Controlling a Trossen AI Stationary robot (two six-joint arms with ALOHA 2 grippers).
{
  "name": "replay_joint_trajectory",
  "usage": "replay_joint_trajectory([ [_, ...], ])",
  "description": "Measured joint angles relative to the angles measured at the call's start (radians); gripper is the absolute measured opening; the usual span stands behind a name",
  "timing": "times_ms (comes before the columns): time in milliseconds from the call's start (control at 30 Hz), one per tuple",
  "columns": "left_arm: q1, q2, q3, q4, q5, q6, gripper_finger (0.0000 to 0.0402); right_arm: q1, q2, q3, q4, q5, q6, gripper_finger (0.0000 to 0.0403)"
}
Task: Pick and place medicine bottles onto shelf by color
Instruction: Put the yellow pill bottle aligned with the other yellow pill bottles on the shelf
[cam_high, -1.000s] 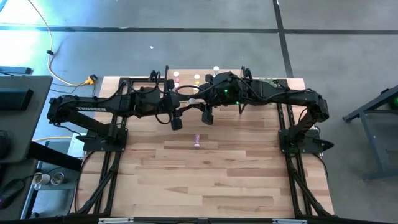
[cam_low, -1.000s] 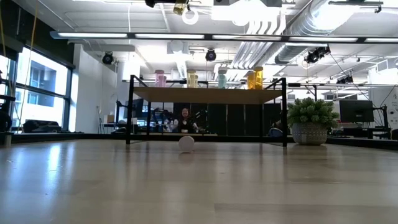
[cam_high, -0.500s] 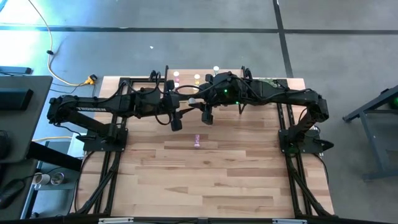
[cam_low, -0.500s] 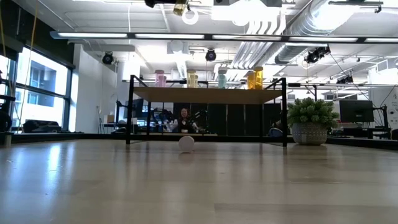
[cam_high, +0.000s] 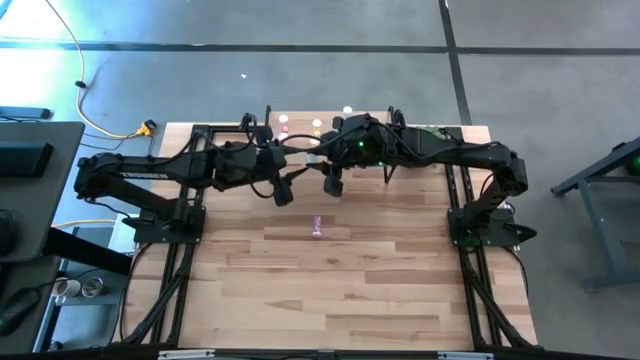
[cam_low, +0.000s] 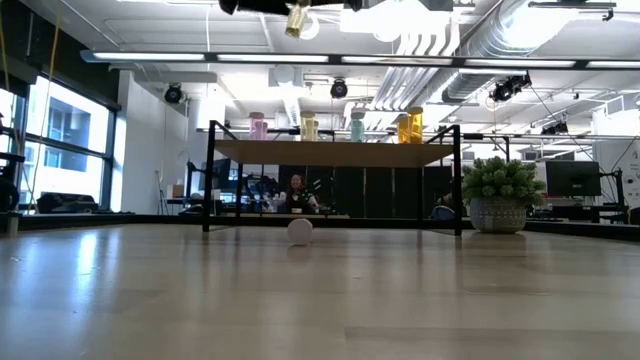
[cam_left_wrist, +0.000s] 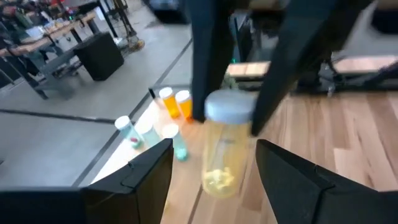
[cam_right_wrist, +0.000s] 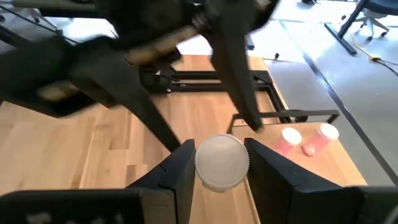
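Note:
A yellow medicine bottle with a white cap hangs high above the table's far middle, and my right gripper is shut on it. My left gripper is open, its fingers standing on either side of the bottle's body without touching. The shelf stands on black legs at the far edge and carries upright pink, yellow, green and orange bottles. Another pink bottle lies on its side on the tabletop. My right gripper pinches the yellow bottle's white cap between its two fingers, one on each side of the cap. The fingers come slanting down from the table's right. The bottle hangs below the cap, lifted clear of table and shelf.
A potted plant stands at the table's far right, beside the shelf. Both arms reach together over the far middle of the table. The near half of the tabletop is bare wood.
Both arms have kept their places. My left hand has turned a little at the wrist. In the low view the yellow bottle at the top edge now hangs slightly more tilted than before. The pink bottle on the table has not moved.

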Motion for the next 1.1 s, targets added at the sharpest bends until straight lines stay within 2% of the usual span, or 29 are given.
replay_joint_trajectory([
  [367,0.007,-0.050,0.001,-0.033,-0.014,0.011,0.0216,-0.093,0.000,0.000,-0.012,0.000,0.061,0.0118],
  [600,0.035,-0.110,0.001,-0.113,-0.003,0.019,0.0216,-0.174,0.000,0.000,-0.025,0.000,0.019,0.0118],
  [833,0.098,-0.147,0.001,-0.252,0.108,-0.056,0.0216,-0.269,0.000,0.000,0.055,0.000,-0.081,0.0118],
  [1100,0.139,-0.129,0.000,-0.342,0.243,-0.122,0.0216,-0.368,0.005,0.002,0.148,0.000,-0.073,0.0118],
])
